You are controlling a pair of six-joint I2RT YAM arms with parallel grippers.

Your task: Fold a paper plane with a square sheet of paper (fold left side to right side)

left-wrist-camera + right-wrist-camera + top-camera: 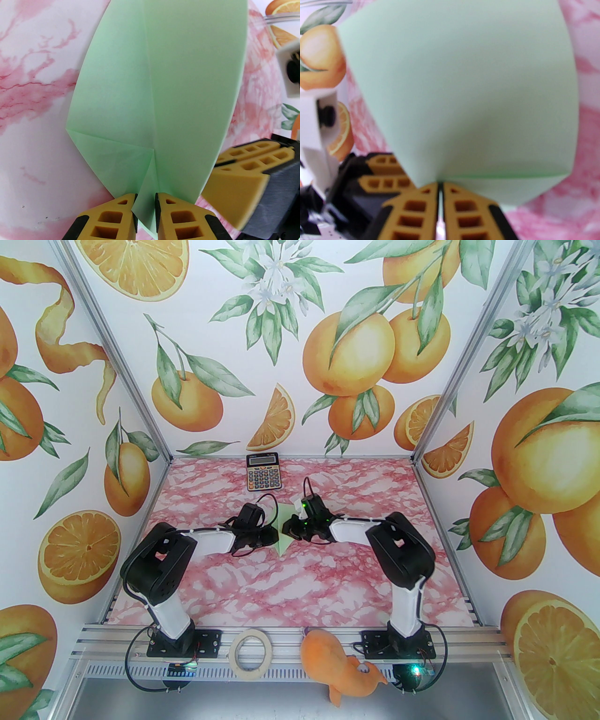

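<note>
Right claw (pixel 440 187) is clamped on the green paper (pixel 459 93) just ahead of it. Left claw (pixel 146 199) is nearly closed about the paper's point, though I can't tell if it grips. I'd carry the paper across slowly, edges matched.

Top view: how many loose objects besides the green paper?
3. A calculator at the far edge; a tape roll and an orange plush toy on the near rail. Some may be hidden.
</note>
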